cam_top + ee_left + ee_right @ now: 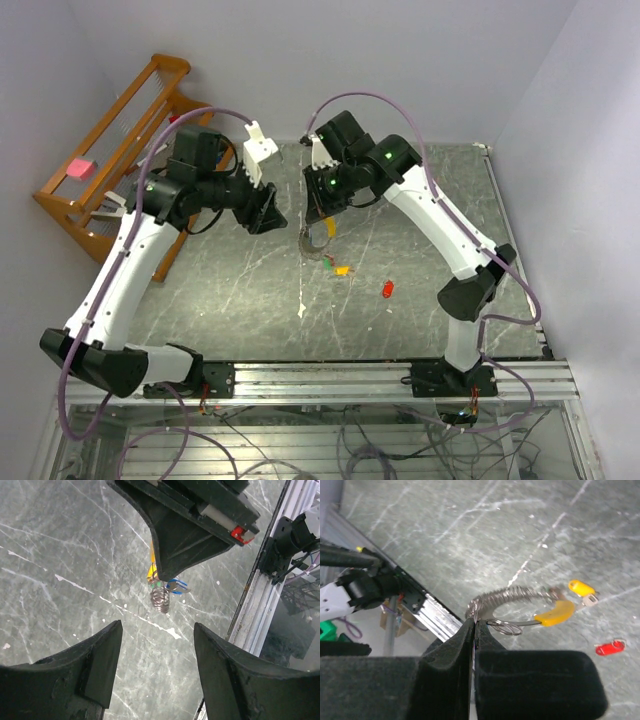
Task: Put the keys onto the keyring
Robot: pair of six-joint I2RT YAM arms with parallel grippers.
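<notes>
The keyring (512,596), a silvery coiled-wire loop carrying a curved yellow banana-shaped piece (555,615), hangs above the worktop from the right hand (474,625). That hand's black fingers are clenched on the wire at lower centre of the right wrist view. The left wrist view shows the loop dangling under the right hand in mid-frame, with a blue wire loop (176,586) beside the coil. The left hand (157,627) is released, its two fingers spread wide at the bottom of the frame, holding nothing.

On the grey veined marble worktop (250,290) lie a yellow-headed key (582,589) near the banana piece and a red key tag (609,648) at lower right. Overhead, the hands face each other at upper centre. An orange wooden rack (110,150) stands at upper left against pale walls, and an aluminium rail (350,378) runs along the bottom.
</notes>
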